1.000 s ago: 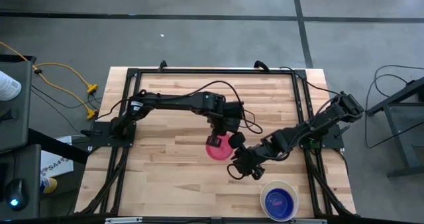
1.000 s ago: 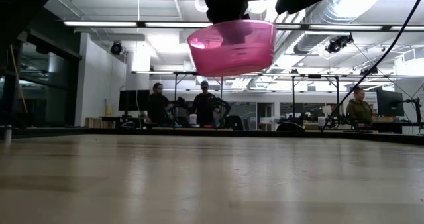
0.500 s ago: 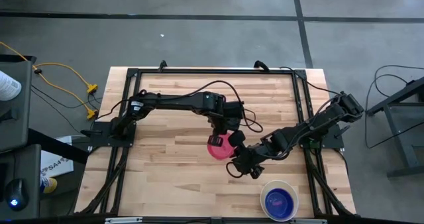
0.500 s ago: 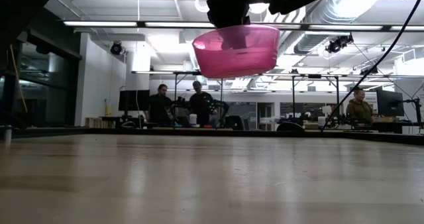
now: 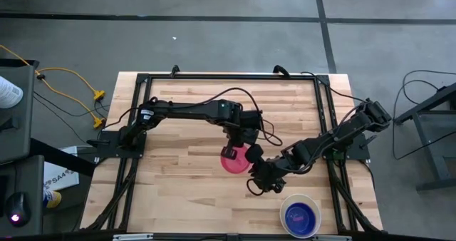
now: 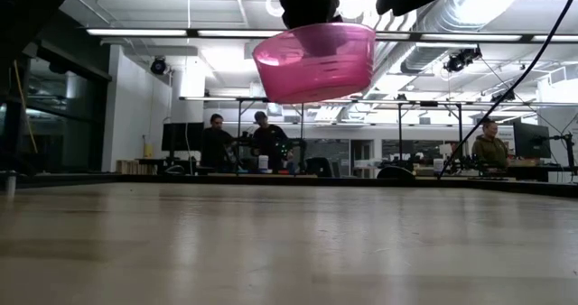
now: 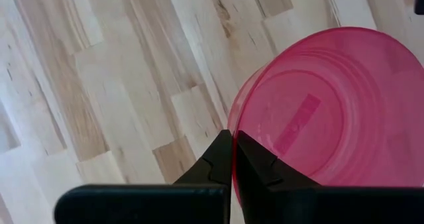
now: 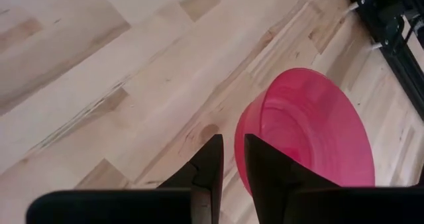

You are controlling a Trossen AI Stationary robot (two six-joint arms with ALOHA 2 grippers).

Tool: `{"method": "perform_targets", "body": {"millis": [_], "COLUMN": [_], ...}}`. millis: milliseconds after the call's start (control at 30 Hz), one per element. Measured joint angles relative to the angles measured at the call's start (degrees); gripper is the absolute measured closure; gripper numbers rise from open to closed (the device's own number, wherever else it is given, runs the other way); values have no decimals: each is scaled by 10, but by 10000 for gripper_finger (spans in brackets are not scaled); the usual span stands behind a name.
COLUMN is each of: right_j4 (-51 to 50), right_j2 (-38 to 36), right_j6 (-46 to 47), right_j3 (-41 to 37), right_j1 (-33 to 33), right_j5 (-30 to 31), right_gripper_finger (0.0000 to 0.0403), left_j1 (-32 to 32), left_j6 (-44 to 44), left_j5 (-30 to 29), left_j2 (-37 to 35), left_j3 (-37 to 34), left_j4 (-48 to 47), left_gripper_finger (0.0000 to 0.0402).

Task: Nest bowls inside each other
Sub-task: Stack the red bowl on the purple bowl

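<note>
A pinkish-red bowl (image 5: 234,160) hangs in the air above the middle of the table, tilted, its opening up (image 6: 314,66). My left gripper (image 5: 236,148) is shut on its far rim (image 7: 232,141). My right gripper (image 5: 251,157) comes in from the right and is part open beside the bowl. Near the front right of the table stands a white bowl (image 5: 286,207) with a blue bowl (image 5: 300,216) resting inside it. My left gripper pinches the pink bowl's rim (image 7: 233,121) between its two shut fingers, slanting down from above on the bowl's far side. The bowl hangs below them, clear of the table. My right gripper has nothing in the narrow gap between its fingers (image 8: 260,161). It slants down from the table's right side.
Black frame rails (image 5: 330,127) run along the table's edges by both arm bases. Bare wood (image 5: 185,177) lies left of the bowl. People stand and sit at benches (image 6: 262,143) in the room beyond the far edge.
The pink bowl has stayed lifted and has rocked a little, swaying sideways and back with a small change of tilt. Both arms have kept their places.
</note>
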Motion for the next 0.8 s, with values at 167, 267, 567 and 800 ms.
{"method": "perform_targets", "body": {"millis": [167, 267, 567, 800], "right_j4": [-9, -17, -29, -39], "right_j2": [0, 0, 0, 0], "right_j6": [-7, -9, -13, -21], "right_j3": [0, 0, 0, 0], "right_j1": [-1, -1, -1, -1], "right_j5": [19, 26, 39, 50], "right_gripper_finger": [348, 348, 348, 348], "left_j1": [0, 0, 0, 0], "left_j6": [-23, -42, -58, -80], "left_j5": [-4, -12, -22, -22], "left_j2": [0, 0, 0, 1], "left_j3": [0, 0, 0, 0], "left_j4": [10, 10, 11, 3], "left_gripper_finger": [401, 401, 401, 401]}}
